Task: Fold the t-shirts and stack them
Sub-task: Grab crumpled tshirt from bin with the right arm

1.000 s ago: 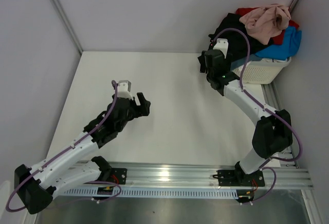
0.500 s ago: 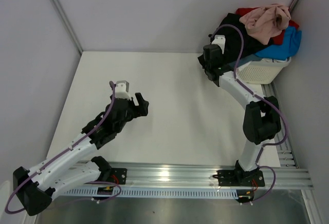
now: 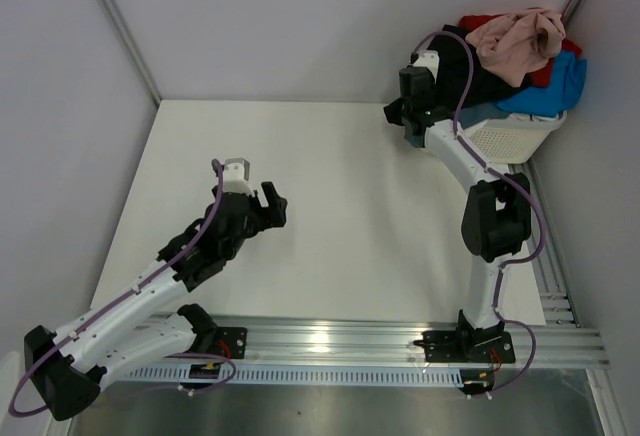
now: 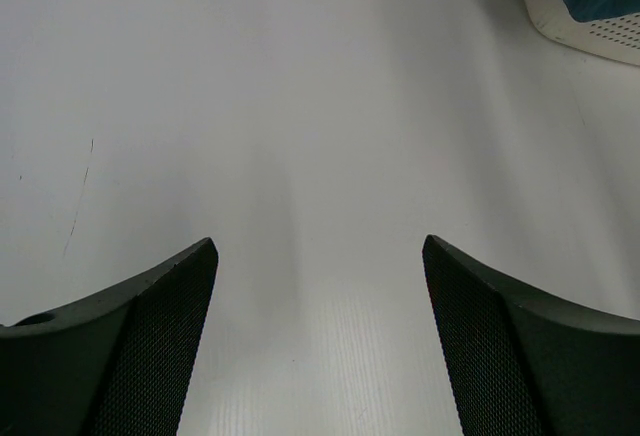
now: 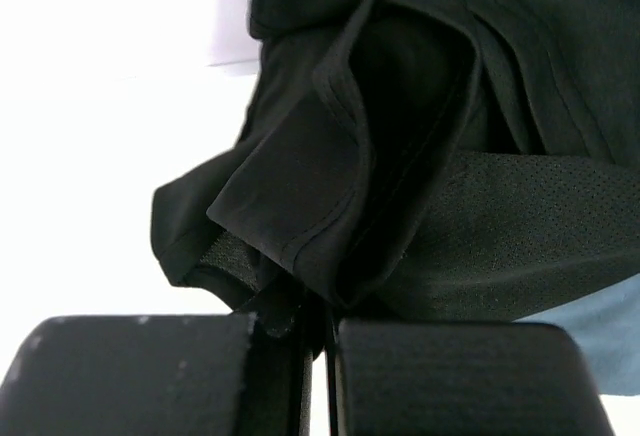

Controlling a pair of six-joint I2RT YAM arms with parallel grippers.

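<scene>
The right tool pinches a fold of the black t-shirt, which hangs over the basket at the counter's far right corner. The left tool is spread wide above the counter.

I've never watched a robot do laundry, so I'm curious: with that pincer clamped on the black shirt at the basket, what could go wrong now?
The right pincer pinches only a thin fold of the black t-shirt, so the cloth might slip out when pulled. The beige-pink shirt and blue shirt lie heaped on the same pile and may be dragged out too. A snagged pull could also tip or shift the basket.
</scene>
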